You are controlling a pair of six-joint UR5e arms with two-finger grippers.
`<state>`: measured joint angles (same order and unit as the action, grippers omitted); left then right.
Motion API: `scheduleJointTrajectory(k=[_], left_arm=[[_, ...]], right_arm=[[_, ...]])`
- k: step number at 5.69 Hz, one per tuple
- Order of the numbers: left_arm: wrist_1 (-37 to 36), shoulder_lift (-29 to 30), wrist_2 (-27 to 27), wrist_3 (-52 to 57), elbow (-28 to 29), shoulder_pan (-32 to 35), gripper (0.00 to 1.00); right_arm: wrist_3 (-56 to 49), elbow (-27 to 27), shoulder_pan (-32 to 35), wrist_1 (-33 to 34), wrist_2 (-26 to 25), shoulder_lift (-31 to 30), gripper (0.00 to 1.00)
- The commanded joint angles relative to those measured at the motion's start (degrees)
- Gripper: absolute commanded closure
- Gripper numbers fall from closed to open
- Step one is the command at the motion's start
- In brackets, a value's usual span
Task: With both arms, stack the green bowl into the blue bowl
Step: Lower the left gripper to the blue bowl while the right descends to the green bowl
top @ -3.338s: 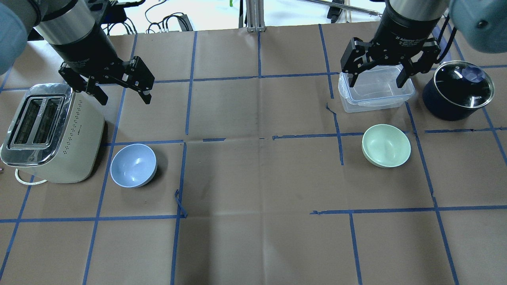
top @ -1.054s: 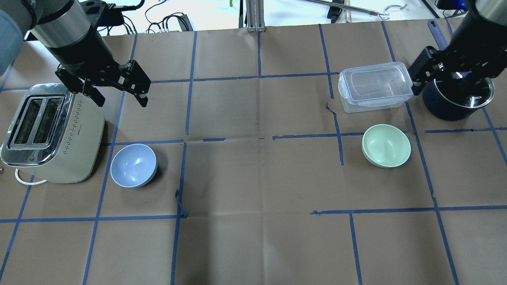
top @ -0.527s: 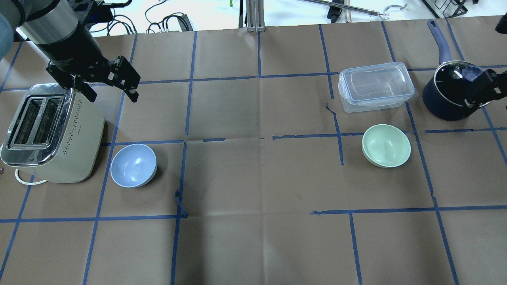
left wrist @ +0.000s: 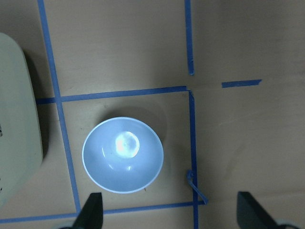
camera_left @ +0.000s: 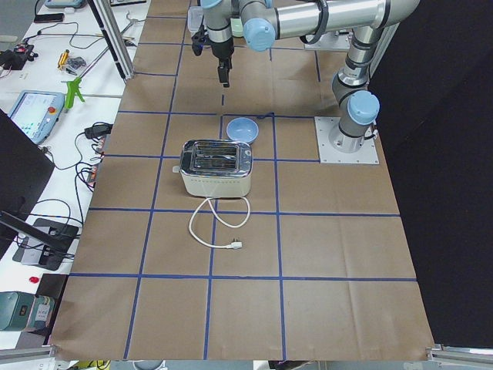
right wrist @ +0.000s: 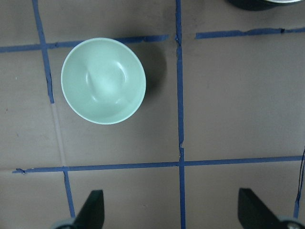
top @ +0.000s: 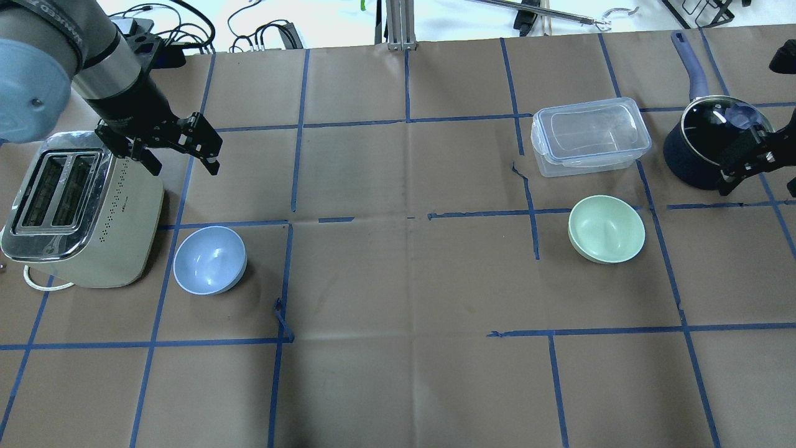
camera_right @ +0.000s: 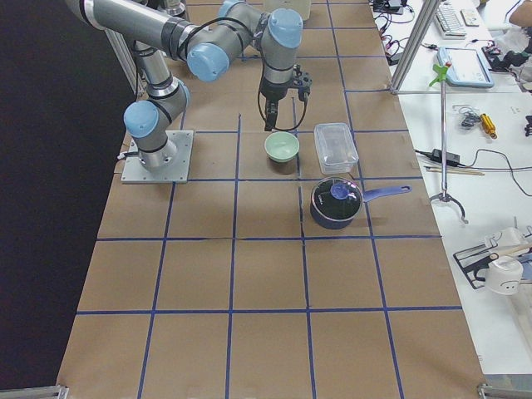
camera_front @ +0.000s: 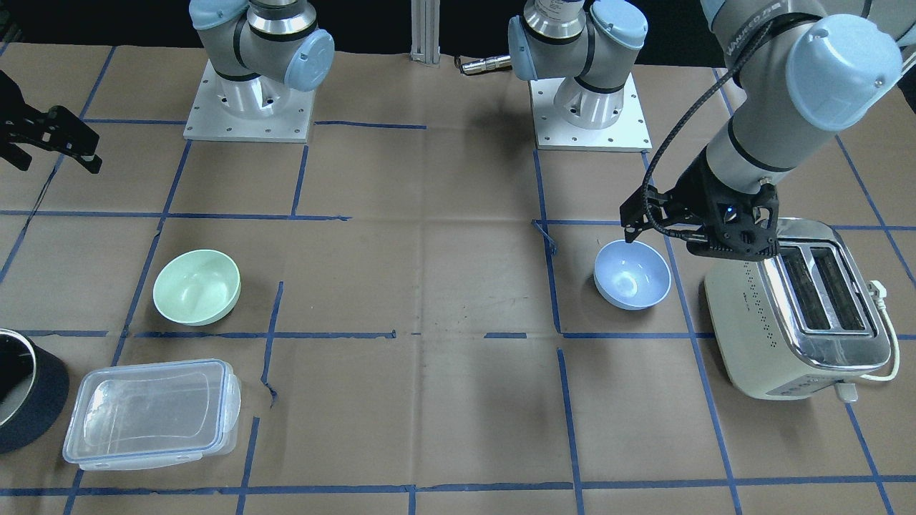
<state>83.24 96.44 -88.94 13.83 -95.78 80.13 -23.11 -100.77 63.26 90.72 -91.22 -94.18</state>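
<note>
The blue bowl [top: 209, 259] sits upright and empty just right of the toaster; it also shows in the left wrist view [left wrist: 123, 155] and the front view [camera_front: 632, 274]. My left gripper [top: 180, 152] is open and empty, raised above the table just behind the bowl, beside the toaster's top. The green bowl [top: 606, 228] sits upright and empty on the right half, in front of the clear container; the right wrist view [right wrist: 103, 81] looks down on it. My right gripper [top: 755, 168] is open and empty, high at the right edge in front of the pot.
A cream toaster [top: 81, 208] with its cord stands left of the blue bowl. A clear lidded container [top: 589, 137] and a dark blue lidded saucepan [top: 715, 146] stand behind the green bowl. Blue tape lines cross the brown paper table [top: 404, 280].
My right gripper swung from above the clear container out to the right edge in front of the pot. My left gripper shifted slightly by the toaster. Both bowls stayed put.
</note>
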Motion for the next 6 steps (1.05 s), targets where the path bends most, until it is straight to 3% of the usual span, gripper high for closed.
scheduleJointTrajectory(k=[1,2,3,5,6], left_arm=[[-14.8,0.9,0.0,0.5,-12.5,-0.9,0.03],[-22.3,1.5,0.1,0.5,-18.7,-0.6,0.03],[-23.2,1.4,0.0,0.6,-22.6,1.1,0.03],[-24.7,3.4,0.0,0.5,-23.4,1.7,0.06],[-25.1,4.9,-0.1,0.5,-23.7,1.8,0.14]], right_arm=[[3.4,-9.6,2.0,13.7,-0.1,1.0,0.0],[3.0,-14.5,2.0,20.5,0.2,2.2,0.0],[3.1,-15.6,2.1,25.9,0.3,6.3,0.0],[3.2,-15.9,5.2,30.9,0.3,12.0,0.0],[2.7,-15.9,5.4,32.7,0.3,14.7,0.0]])
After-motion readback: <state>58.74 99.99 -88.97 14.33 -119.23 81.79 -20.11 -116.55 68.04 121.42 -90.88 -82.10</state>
